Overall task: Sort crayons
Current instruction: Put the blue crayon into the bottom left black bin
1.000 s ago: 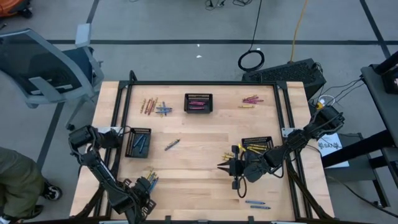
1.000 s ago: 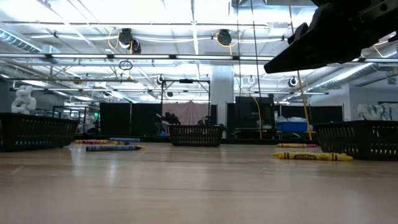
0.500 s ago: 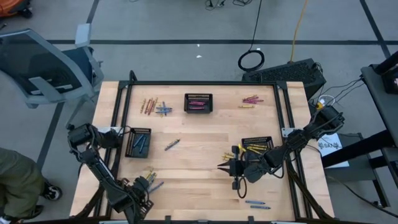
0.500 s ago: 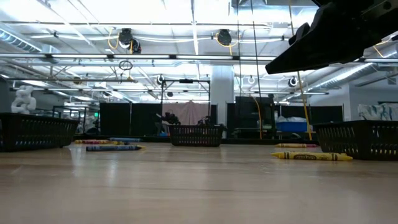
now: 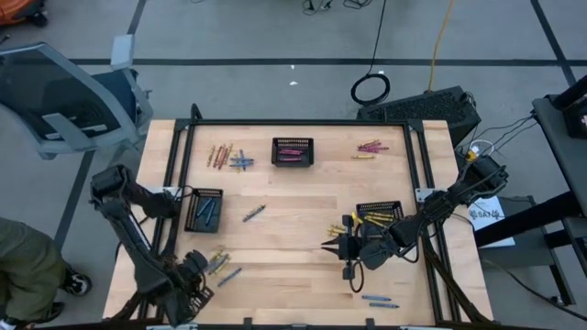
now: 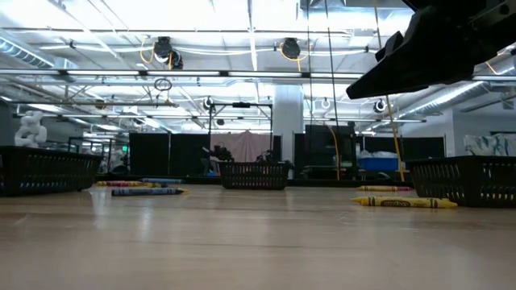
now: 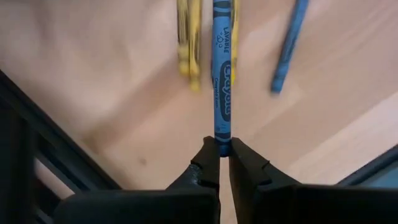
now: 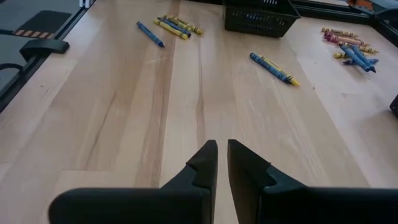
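Near the table's near left corner, my left gripper is shut on a blue crayon. Beneath it on the wood lie yellow crayons and another blue crayon. My right gripper hovers shut and holds nothing, right of the table's middle, near the right basket. More crayons lie at the far left, at the far right, in the middle and at the near right. My left gripper pinches one end of the blue crayon between its two fingertips. The fingers come from above and point down. The rest of the crayon juts out past the fingertips and looks clear of the table and of the crayons under it.
A black mesh basket holding blue crayons sits at the left. A second basket with pink ones is at the far middle. The right basket holds yellow ones, and a yellow crayon lies beside it. Bare wood lies between the baskets.
My left gripper has risen and gone toward the table's left edge, uncovering the yellow crayons and the blue crayon on the wood.
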Motion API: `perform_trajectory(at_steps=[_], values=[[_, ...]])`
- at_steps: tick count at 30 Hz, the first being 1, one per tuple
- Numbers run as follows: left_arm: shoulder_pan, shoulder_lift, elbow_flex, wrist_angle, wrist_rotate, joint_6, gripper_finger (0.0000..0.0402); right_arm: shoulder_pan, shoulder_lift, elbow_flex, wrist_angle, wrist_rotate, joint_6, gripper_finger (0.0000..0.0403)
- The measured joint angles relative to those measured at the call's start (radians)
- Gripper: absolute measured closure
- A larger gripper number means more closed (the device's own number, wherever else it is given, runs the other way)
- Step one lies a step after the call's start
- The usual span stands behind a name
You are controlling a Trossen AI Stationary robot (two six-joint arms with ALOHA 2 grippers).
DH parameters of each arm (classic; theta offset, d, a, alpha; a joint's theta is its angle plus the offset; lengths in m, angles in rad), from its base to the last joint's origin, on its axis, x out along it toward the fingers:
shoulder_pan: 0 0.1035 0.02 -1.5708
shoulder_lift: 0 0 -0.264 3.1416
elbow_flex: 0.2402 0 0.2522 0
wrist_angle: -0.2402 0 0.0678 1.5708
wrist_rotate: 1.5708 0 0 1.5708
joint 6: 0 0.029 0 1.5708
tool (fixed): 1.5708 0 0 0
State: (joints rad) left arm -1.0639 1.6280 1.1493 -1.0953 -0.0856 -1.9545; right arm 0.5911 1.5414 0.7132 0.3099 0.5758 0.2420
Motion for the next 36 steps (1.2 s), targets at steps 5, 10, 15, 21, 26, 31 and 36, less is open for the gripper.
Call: perform_trajectory(at_steps=[5,10,15,21,26,31,36], values=[[-0.004,-0.062,0.031,-0.233,-0.234,-0.044,0.0391,0.000,0.000,0.000,0.000,0.000,0.008,0.0381],[0.089,-0.102,0.000,-0.472,-0.282,-0.179,0.0391,0.008,0.000,0.000,0.002,0.000,0.008,0.0381],[0.241,-0.204,-0.125,-0.408,-0.241,-0.125,0.0391,0.020,0.000,0.000,0.009,0.000,0.008,0.0381],[0.424,-0.315,-0.322,-0.297,-0.070,0.042,0.0391,0.020,0.000,0.000,0.014,0.000,0.011,0.0381],[0.507,-0.355,-0.406,-0.182,-0.068,0.165,0.0391,0.020,0.000,0.000,0.019,0.000,0.011,0.0381],[0.559,-0.355,-0.422,-0.172,-0.064,0.217,0.0391,0.020,0.000,0.000,0.022,0.000,0.012,0.0381],[0.594,-0.355,-0.422,-0.171,-0.031,0.248,0.0375,0.020,0.000,0.000,0.022,0.000,0.012,0.0381]])
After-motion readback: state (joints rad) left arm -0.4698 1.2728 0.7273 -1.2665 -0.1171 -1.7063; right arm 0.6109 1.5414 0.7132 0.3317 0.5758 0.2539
